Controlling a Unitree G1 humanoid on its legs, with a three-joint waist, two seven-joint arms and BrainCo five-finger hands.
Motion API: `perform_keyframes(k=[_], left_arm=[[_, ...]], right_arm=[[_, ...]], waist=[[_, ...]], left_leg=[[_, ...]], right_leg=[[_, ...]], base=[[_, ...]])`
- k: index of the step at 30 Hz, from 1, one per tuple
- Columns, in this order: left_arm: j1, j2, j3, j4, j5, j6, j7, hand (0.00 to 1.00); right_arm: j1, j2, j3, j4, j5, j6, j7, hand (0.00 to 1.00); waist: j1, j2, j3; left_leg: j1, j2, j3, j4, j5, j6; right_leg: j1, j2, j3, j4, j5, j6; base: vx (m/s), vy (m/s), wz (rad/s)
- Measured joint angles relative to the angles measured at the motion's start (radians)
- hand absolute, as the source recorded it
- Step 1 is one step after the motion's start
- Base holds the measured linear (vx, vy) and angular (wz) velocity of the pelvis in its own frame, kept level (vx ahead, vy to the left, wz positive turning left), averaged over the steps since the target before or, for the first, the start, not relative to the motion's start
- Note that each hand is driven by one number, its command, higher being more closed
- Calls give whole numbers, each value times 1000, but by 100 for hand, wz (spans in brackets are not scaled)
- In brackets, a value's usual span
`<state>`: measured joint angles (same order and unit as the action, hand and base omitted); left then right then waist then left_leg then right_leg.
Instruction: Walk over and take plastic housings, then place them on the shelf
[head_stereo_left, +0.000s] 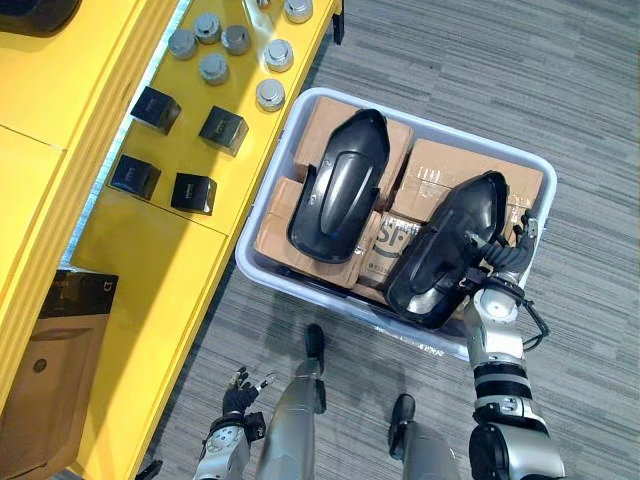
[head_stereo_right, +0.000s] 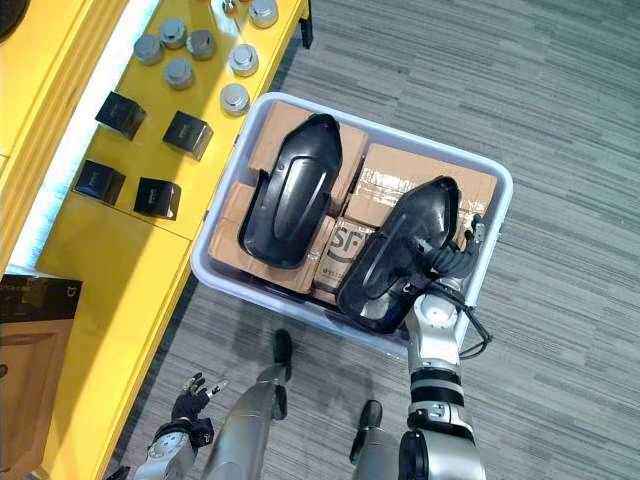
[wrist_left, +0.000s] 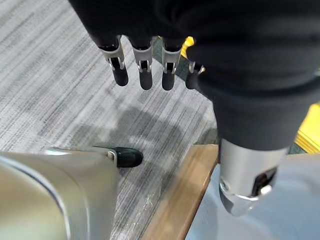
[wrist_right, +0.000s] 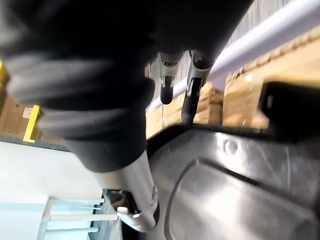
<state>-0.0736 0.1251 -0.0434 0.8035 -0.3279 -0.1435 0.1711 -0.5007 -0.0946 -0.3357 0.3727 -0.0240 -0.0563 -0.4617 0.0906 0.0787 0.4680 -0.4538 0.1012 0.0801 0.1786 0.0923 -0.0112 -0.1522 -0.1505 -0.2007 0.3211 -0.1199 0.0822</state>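
Note:
Two black plastic housings lie on cardboard boxes in a pale bin (head_stereo_left: 243, 262) on the floor: the left housing (head_stereo_left: 338, 185) and the right housing (head_stereo_left: 445, 250). My right hand (head_stereo_left: 503, 262) rests against the right housing's near right edge. Its fingers (wrist_right: 192, 85) reach straight past the housing's rim while the thumb lies along the housing's side, so the hand is open. My left hand (head_stereo_left: 238, 398) hangs low by the yellow shelf's front edge, its fingers (wrist_left: 145, 70) straight and holding nothing.
The yellow shelf (head_stereo_left: 150, 270) runs along the left, close to the bin. On it stand several small black boxes (head_stereo_left: 157, 108) and several metal cylinders (head_stereo_left: 213, 67). A brown carton (head_stereo_left: 50, 380) sits at its near end. Grey carpet (head_stereo_left: 560, 80) surrounds the bin.

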Motion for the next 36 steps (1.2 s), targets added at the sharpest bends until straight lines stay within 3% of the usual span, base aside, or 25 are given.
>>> perform_keyframes(k=[7,17,18,24,28,32,36], left_arm=[[3,0,-21,-24,18,-1,1,0],[4,2,-23,-34,17,0,21,0],[4,2,-23,-33,17,0,21,0],[4,2,-24,-10,17,2,31,0],[5,4,-34,0,16,4,40,0],[1,8,-57,0,12,3,42,0],[-7,8,-63,-9,-7,4,42,0]], right_arm=[[110,88,1,-113,-53,4,-37,0],[233,135,60,-163,-60,4,-24,0],[246,141,71,-163,-60,4,-20,100],[261,167,122,-143,-60,40,4,100],[208,168,116,-38,-50,72,9,100],[84,158,27,85,-17,79,-12,100],[-115,83,-67,277,65,78,-22,100]], waist=[[2,-10,6],[-4,-28,12],[-4,-28,12],[-11,-35,11],[-10,-43,10],[-10,-47,8],[0,-47,7]], left_leg=[[0,-4,-1,-1,0,0],[0,-14,4,-11,3,3],[0,-15,4,-13,4,4],[0,-17,4,-24,11,2],[0,-21,2,-38,19,1],[0,-23,1,-40,24,1],[1,-26,-5,-49,39,1]], right_leg=[[11,0,0,-9,0,0],[13,-9,1,-33,0,0],[12,-9,2,-33,0,0],[10,-10,1,-36,0,0],[4,-9,0,-37,0,0],[5,-9,-1,-37,0,0],[5,-9,-1,-37,0,0]], base=[[-1,-57,4],[-29,-51,-2],[-17,-34,1],[-22,-65,1],[-13,-61,2],[-22,-54,1],[-62,-63,4]])
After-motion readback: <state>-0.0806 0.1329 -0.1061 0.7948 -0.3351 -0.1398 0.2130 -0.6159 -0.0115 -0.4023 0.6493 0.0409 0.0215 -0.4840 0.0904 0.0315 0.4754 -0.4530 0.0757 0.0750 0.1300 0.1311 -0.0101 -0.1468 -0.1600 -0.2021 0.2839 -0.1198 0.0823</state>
